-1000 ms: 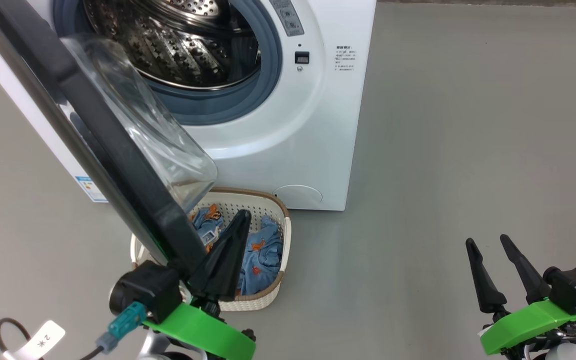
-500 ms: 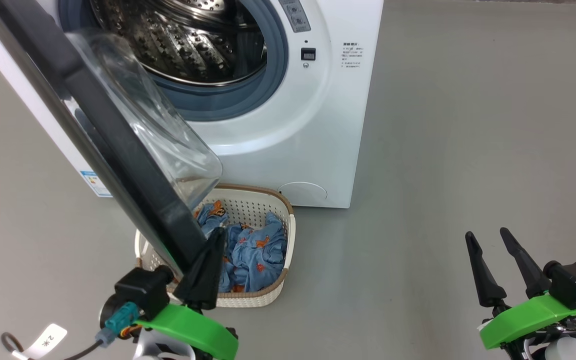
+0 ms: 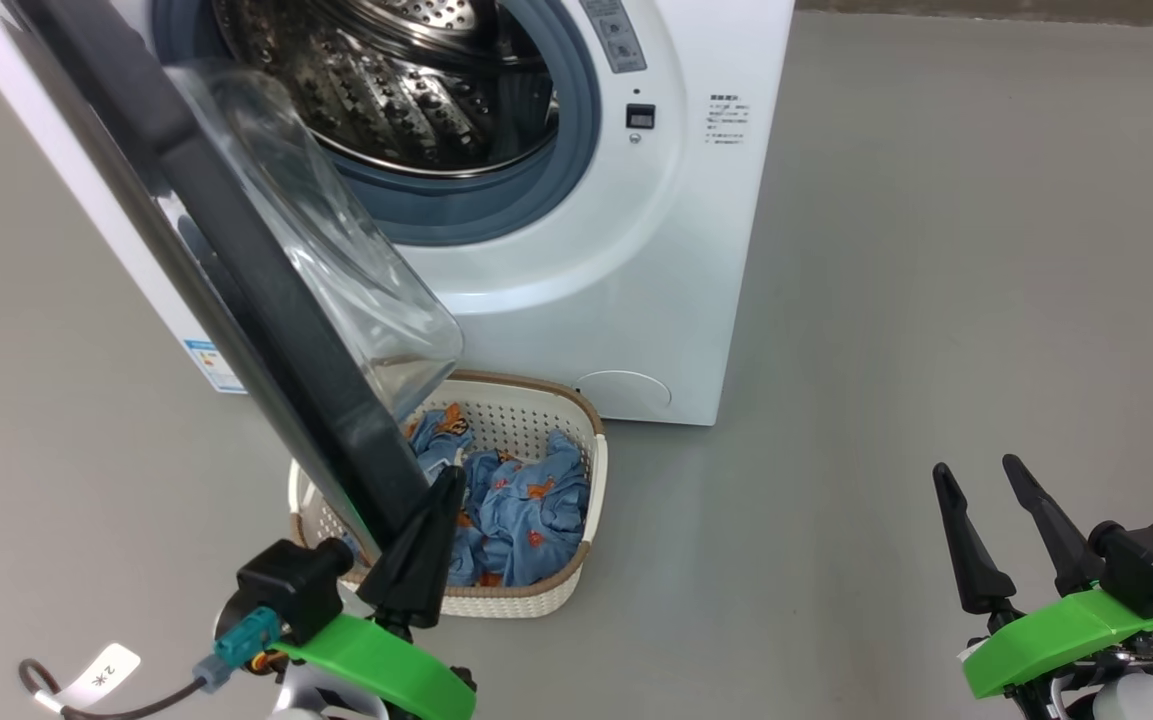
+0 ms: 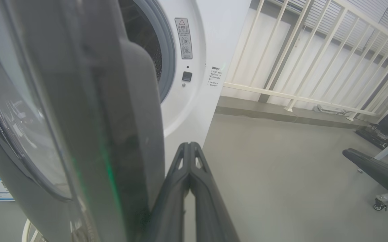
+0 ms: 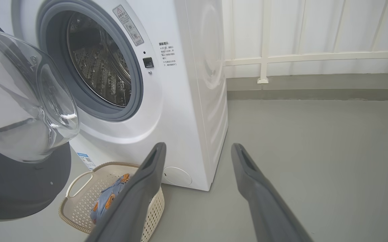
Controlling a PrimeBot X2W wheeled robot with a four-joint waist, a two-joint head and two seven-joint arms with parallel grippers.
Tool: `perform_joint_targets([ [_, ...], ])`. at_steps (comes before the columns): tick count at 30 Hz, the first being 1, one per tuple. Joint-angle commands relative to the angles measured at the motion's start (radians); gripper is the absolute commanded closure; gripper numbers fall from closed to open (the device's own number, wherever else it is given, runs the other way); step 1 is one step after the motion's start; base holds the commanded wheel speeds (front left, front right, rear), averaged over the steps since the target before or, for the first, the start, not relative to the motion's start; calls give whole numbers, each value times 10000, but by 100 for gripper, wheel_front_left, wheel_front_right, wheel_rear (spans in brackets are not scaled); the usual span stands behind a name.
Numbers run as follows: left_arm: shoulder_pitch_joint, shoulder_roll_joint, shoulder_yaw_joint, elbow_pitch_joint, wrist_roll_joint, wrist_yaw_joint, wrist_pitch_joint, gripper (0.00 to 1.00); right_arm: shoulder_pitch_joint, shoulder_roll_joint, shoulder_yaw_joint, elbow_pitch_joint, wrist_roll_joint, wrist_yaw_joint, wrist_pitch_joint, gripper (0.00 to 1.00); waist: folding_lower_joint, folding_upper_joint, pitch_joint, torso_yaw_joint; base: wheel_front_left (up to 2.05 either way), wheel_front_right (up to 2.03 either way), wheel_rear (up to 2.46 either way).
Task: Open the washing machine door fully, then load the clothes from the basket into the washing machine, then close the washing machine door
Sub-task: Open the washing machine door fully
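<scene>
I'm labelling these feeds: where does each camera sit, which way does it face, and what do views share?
Head view: on the head, looking forward and down at the washing machine, its open door and the basket; left gripper lower left, right gripper lower right.
Left wrist view: along its shut fingers, beside the door's rim, toward the machine's front.
Right wrist view: along its open fingers toward drum and basket.
Shared: all show machine and door.
</scene>
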Motion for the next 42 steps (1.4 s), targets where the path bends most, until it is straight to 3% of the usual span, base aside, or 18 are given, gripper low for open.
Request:
perform_joint_targets([
  [1, -420, 155, 464, -118, -82, 92, -152, 100, -192, -211, 203, -252, -64, 54, -122, 0, 0, 0, -20, 98, 0, 0, 0],
  [21, -170, 410, 490, -3, -166, 243, -294, 100, -200, -346, 338, -282, -44, 54, -122, 0, 0, 0, -139, 1046, 0, 0, 0],
  [42, 561, 932, 1180, -1040, -371, 1083, -182, 100, -179, -409, 380, -332, -69, 54, -122, 0, 0, 0, -67, 1956, 0, 0, 0],
])
